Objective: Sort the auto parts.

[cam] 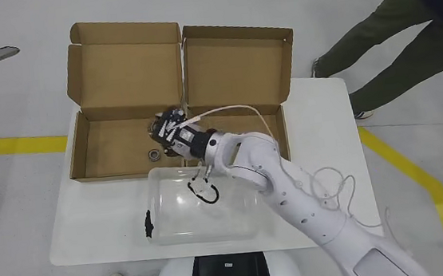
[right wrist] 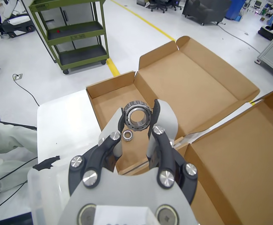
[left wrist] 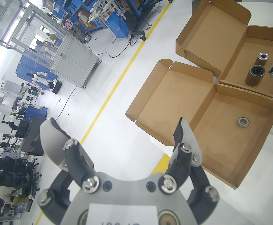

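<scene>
**A:** How do the jaws stand?

**B:** The right gripper (right wrist: 139,112) has its jaws clenched on a big tapered roller bearing (right wrist: 137,105). The two pads press the ring from both sides, and its hole faces the wrist camera. The left gripper (left wrist: 116,127) has its jaws wide apart, with nothing between them.

**A:** Where exactly is this bearing?

**B:** It hangs in the air above the left cardboard box (right wrist: 106,100) and does not touch the box floor. Below it a small bearing (right wrist: 127,135) lies flat on that floor, near the wall on the robot's side.

**A:** And the other box?

**B:** The right cardboard box (left wrist: 238,68) stands just beside the first one, wall against wall. Both lids are folded open, away from the robot. Two metal sleeves (left wrist: 257,75) stand upright in it, close to each other.

**A:** Where is the left gripper?

**B:** In the top view it is off the white table (cam: 319,112), above the grey floor and well apart from the boxes.

**A:** What else is on the table?

**B:** A clear plastic bin (cam: 237,213) stands between the boxes and the robot. A black scrap (cam: 147,224) lies at its left side. I cannot tell what it is made of.
</scene>
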`<state>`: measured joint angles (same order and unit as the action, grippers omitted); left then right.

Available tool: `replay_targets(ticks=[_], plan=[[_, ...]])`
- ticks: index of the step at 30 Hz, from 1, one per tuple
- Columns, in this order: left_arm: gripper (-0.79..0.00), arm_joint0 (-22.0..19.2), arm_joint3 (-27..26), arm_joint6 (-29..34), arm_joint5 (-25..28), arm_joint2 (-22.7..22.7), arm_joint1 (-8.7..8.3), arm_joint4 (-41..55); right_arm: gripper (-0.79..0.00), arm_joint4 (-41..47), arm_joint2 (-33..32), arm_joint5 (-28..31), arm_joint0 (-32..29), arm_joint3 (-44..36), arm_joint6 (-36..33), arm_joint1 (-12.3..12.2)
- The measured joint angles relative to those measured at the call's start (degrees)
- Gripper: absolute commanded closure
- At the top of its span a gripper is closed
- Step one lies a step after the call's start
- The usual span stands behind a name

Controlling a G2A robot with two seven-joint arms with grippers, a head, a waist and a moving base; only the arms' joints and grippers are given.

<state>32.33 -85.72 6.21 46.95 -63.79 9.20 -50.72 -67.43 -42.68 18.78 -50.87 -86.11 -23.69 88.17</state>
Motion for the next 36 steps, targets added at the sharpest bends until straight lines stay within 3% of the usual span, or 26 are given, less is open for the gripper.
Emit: replay_targets(ticks=[14, 36], plan=[[-0.785, 0.00, 0.00, 0.00, 0.00, 0.00, 0.00, 0.00, 0.000, -0.80, 10.36, -4.15, 10.00, 14.74, -6.10, 5.70], [-0.785, 0.00, 0.00, 0.00, 0.00, 0.00, 0.00, 0.00, 0.000, 8.91, 16.62, -9.39, 21.92, 44.81, -7.96, 17.93]])
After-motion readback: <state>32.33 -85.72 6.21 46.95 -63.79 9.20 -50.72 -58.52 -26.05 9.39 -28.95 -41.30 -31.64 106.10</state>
